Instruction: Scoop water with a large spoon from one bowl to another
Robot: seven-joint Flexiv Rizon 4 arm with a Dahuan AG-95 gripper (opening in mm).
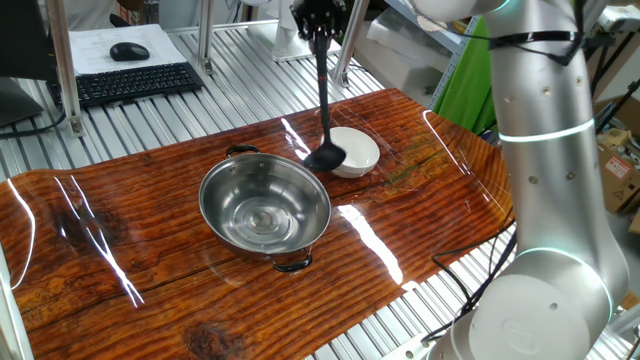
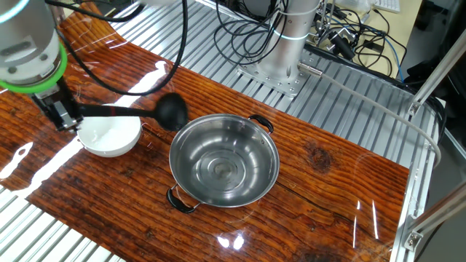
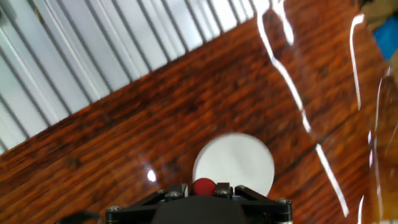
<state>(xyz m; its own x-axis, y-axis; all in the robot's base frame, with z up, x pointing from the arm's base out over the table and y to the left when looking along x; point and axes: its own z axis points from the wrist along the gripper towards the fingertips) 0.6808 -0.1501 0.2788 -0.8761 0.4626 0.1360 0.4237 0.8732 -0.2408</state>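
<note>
Ladle [image 1: 324,110], pinched by its handle in the jaws, hangs with its cup between white bowl [image 1: 357,151] and steel bowl [image 1: 265,205] mid-bench; pouring looks undone.

text: none legible | labels: none | brands: none | numbers: none | signs: none

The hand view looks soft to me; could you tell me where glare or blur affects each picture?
Hand view: white bowl blurred, bright streaks on the wooden board. One fixed view: streaks beside the steel bowl. Other fixed view: sharp, ladle clear.
</note>
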